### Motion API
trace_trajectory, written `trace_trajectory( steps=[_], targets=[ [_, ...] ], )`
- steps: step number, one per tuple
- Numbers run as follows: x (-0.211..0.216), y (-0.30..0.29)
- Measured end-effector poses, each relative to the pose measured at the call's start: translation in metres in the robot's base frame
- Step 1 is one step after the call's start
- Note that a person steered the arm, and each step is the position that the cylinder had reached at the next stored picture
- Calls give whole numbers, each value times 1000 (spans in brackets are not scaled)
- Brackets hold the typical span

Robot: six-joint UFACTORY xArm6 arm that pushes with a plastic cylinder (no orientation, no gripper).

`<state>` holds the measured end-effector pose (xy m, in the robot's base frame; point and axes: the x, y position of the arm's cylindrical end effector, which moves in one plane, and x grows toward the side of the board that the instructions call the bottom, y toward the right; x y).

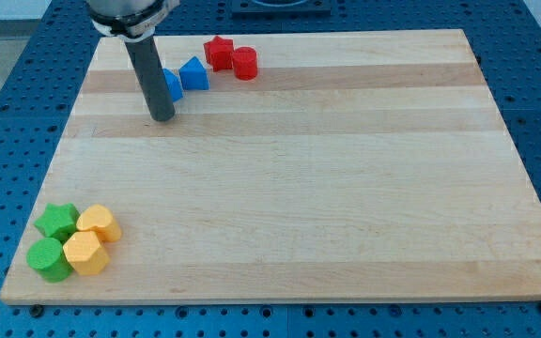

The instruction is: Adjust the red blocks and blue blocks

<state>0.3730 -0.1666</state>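
A red star-shaped block and a red cylinder touch each other near the board's top edge, left of centre. To their left lies a blue triangular block. Another blue block sits beside it, partly hidden behind my rod, so its shape is unclear. My tip rests on the board just below and left of that hidden blue block, close to it.
A green star-shaped block, a green cylinder, a yellow heart-shaped block and a yellow hexagonal block cluster in the board's bottom-left corner. The wooden board lies on a blue perforated table.
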Motion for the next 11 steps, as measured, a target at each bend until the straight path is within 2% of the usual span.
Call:
trace_trajectory(
  steps=[2, 3, 5, 6, 9, 11],
  targets=[
    [3, 106],
    [-27, 114],
    [-92, 95],
    [-95, 69],
    [-73, 58],
    [-95, 46]
  ],
)
